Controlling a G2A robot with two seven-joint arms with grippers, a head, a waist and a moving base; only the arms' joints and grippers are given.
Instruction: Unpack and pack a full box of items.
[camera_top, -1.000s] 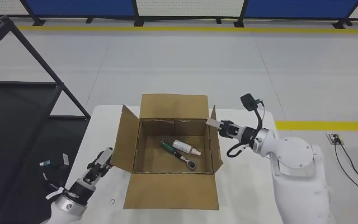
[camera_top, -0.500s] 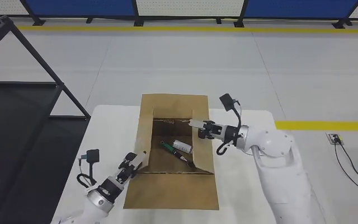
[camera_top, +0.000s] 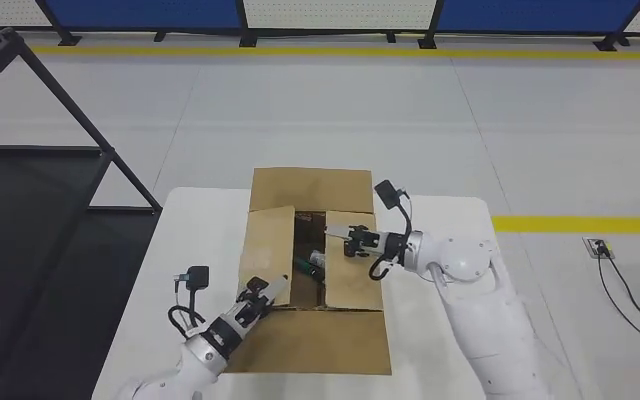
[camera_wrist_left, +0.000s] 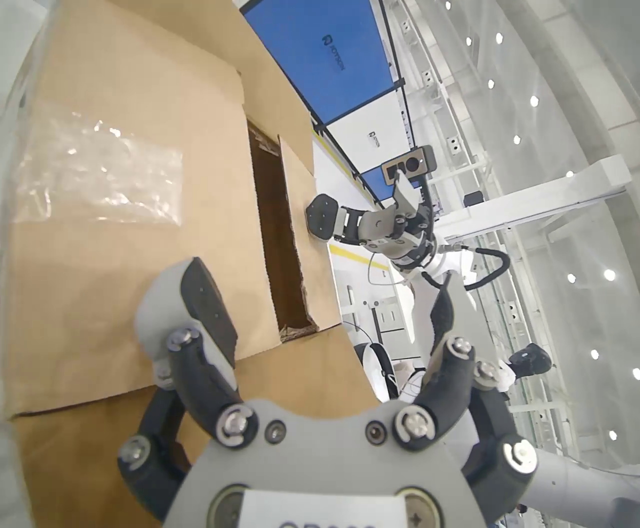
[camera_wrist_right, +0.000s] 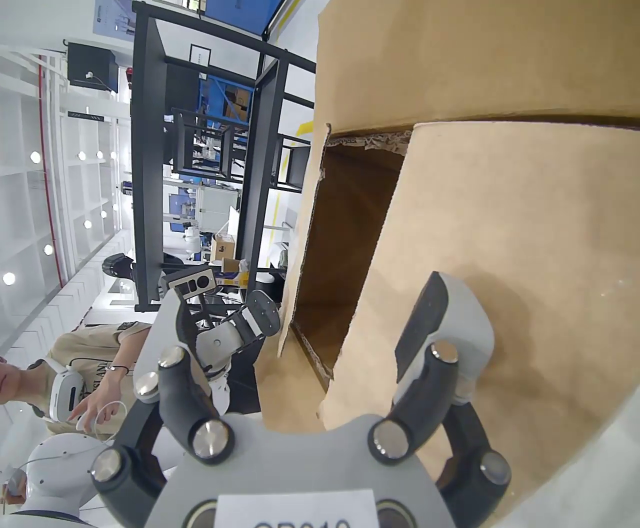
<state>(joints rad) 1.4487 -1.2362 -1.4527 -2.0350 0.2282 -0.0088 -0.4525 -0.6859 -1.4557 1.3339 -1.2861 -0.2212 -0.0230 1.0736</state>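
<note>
Both pairs of jaws stand wide and hold nothing. The left gripper (camera_wrist_left: 320, 285) has one finger flat against the outer face of the box's left flap (camera_top: 268, 245). The right gripper (camera_wrist_right: 305, 295) rests the same way on the right flap (camera_top: 352, 265).

The box (camera_top: 232, 300) sits in the middle of the white table (camera_top: 440, 330). Its two side flaps are folded inward over the opening, with their long edges running near to far. A narrow dark slot remains between them. Through it show part of a green-handled tool (camera_top: 299, 265) and a white bottle (camera_top: 318, 258) on the box floor.

From above, the left gripper (camera_top: 258, 290) is at the near end of its flap. The right gripper (camera_top: 335, 238) is further back, at the inner edge of its own flap.

The near flap (camera_top: 305, 345) and the far flap (camera_top: 310, 188) lie spread outward, flat. The near flap starts just by the left gripper, and the far flap is closer to the right one.

Closing seems well along. My guess is that each arm would take the end flap on its own side. The side flaps may spring up once they are let go.
</note>
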